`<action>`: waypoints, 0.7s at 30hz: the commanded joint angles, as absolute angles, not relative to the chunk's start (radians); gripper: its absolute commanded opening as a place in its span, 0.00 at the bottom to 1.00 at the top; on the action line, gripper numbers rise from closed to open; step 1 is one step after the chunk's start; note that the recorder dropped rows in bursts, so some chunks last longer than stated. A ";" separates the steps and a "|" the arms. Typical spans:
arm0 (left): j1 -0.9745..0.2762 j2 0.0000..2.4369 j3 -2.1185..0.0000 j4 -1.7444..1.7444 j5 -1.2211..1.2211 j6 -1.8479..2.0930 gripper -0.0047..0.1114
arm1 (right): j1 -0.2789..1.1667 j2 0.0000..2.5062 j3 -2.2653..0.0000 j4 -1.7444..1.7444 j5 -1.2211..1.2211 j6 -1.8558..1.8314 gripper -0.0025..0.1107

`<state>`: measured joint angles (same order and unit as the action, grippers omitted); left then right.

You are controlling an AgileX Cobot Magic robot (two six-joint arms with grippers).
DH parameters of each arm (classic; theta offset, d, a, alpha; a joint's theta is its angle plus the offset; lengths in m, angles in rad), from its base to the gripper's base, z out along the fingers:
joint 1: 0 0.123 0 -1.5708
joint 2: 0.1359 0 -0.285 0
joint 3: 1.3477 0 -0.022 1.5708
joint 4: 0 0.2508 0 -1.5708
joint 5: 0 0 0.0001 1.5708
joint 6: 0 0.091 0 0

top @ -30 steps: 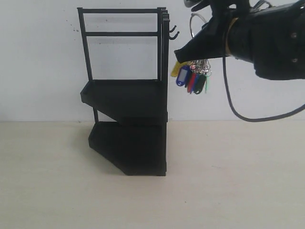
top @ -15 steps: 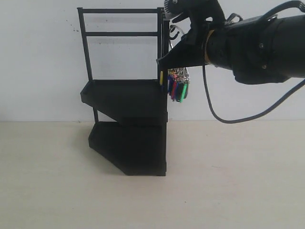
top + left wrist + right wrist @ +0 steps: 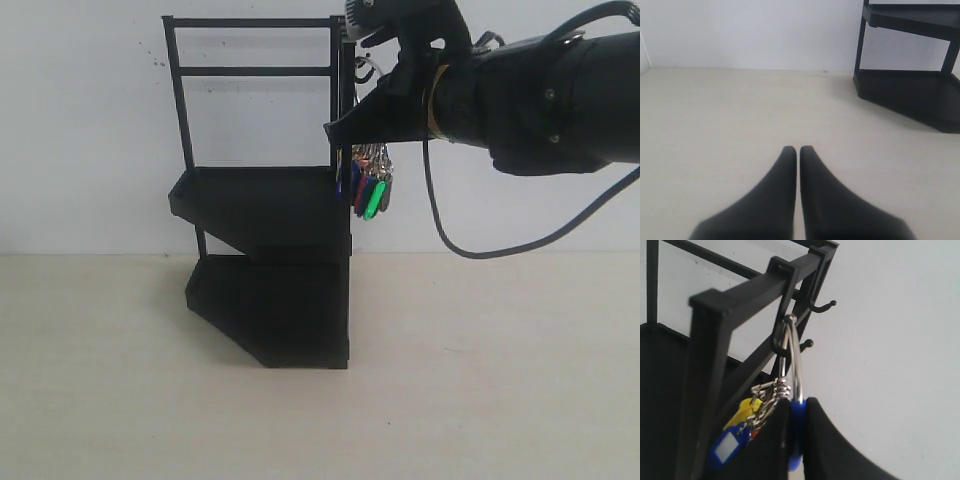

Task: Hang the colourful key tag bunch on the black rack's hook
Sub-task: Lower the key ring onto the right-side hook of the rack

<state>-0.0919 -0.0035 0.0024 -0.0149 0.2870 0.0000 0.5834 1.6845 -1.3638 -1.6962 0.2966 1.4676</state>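
The black rack (image 3: 265, 215) stands on the table against the white wall. My right gripper (image 3: 345, 132) is at its top right corner, shut on the blue loop (image 3: 796, 430) of the colourful key tag bunch (image 3: 368, 185). The tags hang beside the upper shelf's right edge. In the right wrist view the silver ring (image 3: 792, 357) passes over the nearest hook (image 3: 780, 342) under the rack's top bar; yellow and blue tags (image 3: 732, 437) dangle left of my fingers. My left gripper (image 3: 798, 149) is shut on nothing, low over the table, left of the rack (image 3: 910, 90).
One more small hook sticks out from the rack's side frame beyond the ring. A black cable (image 3: 480, 240) loops below my right arm. The pale table (image 3: 480, 380) runs in front of and beside the rack.
My right gripper carried the bunch left from open air to the rack's top right corner, then edged slightly further left; the tags now hang against the rack's side.
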 commanded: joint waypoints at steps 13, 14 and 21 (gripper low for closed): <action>-0.090 0.000 0.000 -0.018 0.285 0.000 0.08 | 0.579 1.677 -1.372 -1.660 0.300 1.455 0.42; -0.090 0.000 0.000 -0.018 0.285 0.000 0.08 | 0.579 1.677 -1.372 -1.660 0.305 1.455 0.46; -0.090 0.000 0.000 -0.018 0.285 0.000 0.08 | 0.579 1.656 -1.372 -1.555 0.439 1.428 0.47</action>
<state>-0.0919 -0.0035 0.0024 -0.0149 0.2870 0.0000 0.5834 1.6827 -1.3638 -1.6106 0.3776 1.4546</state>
